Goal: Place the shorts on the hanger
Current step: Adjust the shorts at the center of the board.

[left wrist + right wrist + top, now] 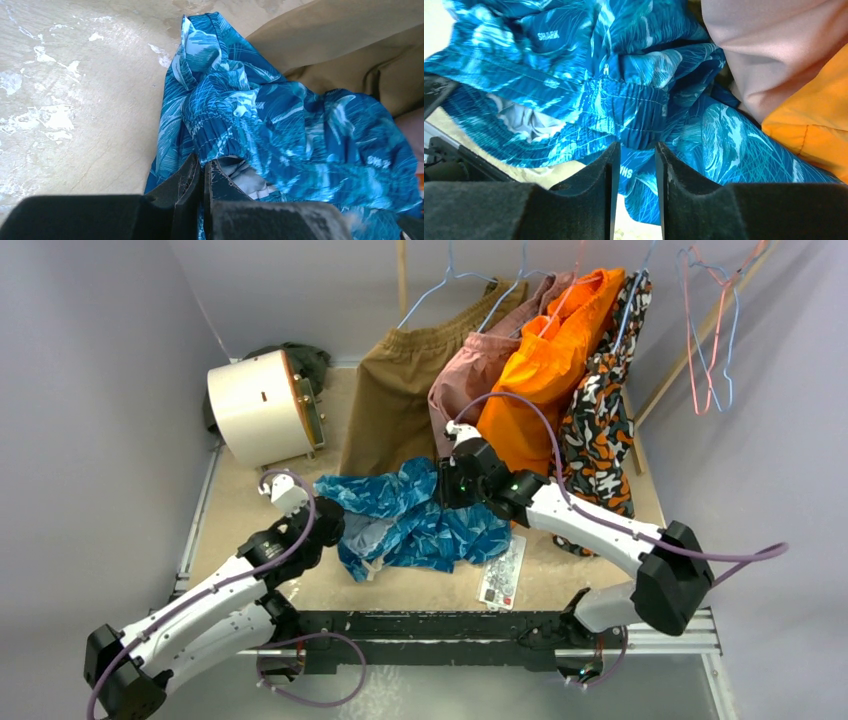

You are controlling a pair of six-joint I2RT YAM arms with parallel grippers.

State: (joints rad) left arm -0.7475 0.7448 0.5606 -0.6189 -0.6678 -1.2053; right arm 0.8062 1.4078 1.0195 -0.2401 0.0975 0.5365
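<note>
The blue-and-teal shorts point(410, 515) lie crumpled on the table's middle. My left gripper point(335, 525) is at their left edge. In the left wrist view it point(204, 167) is shut on the elastic waistband of the shorts point(280, 120), pale lining showing beside the pinch. My right gripper point(445, 485) hovers at the shorts' upper right edge. In the right wrist view it point(636, 150) stands open, a waistband fold of the shorts point(639, 115) just past its tips and nothing pinched. The pink-red wire hanger point(690, 340) hangs at the far right, away from both grippers.
Brown shorts point(400, 390), pink shorts point(470, 370), orange shorts point(545, 370) and a camouflage pair point(600, 430) hang along the back. A white drum point(255, 405) lies at back left. A printed card point(503, 570) rests near the front edge. A light blue hanger point(733, 340) hangs beside the pink-red one.
</note>
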